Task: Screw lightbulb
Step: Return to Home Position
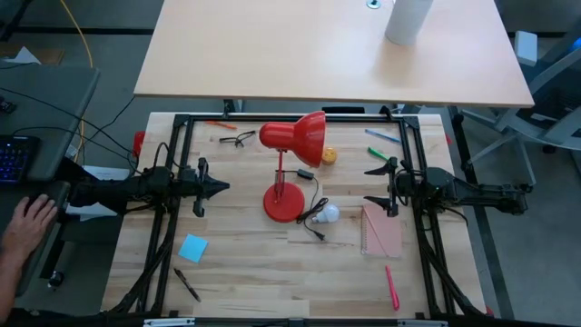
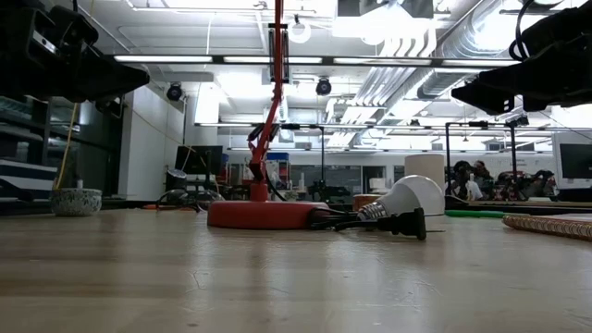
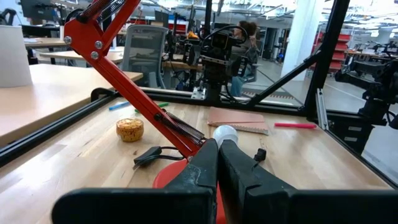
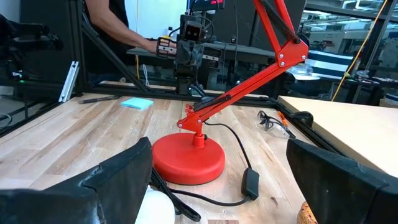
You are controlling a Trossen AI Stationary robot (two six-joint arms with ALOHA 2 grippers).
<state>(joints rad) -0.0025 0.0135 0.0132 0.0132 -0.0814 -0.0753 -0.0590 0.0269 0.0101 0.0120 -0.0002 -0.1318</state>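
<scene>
White glass, thin and smooth, is what we judge the lightbulb [image 1: 328, 214] to be: light in the grip, easy to crack, and round enough to roll or slip if it is nudged. It lies on its side on the wooden table [image 1: 245, 272], just right of the red lamp's base [image 1: 283, 204] and right beside the black plug [image 2: 404, 224] of the lamp's cord, so it is out of the lamp, not seated under the shade [image 1: 295, 136]. In the low view its metal screw end points left toward the lamp base and its dome faces right. We would take hold across the widest part of the dome with gentle pressure, leaving the threaded end free and keeping clear of the cord. The left gripper [image 1: 218, 187] hangs above the table to the left of the lamp, stretched out level and aimed right, its fingers pressed together on nothing. The right gripper [image 1: 370, 185] hangs to the right of the bulb, near it but not touching, level and aimed left, its fingers spread wide and empty. Neither arm touches the table.
</scene>
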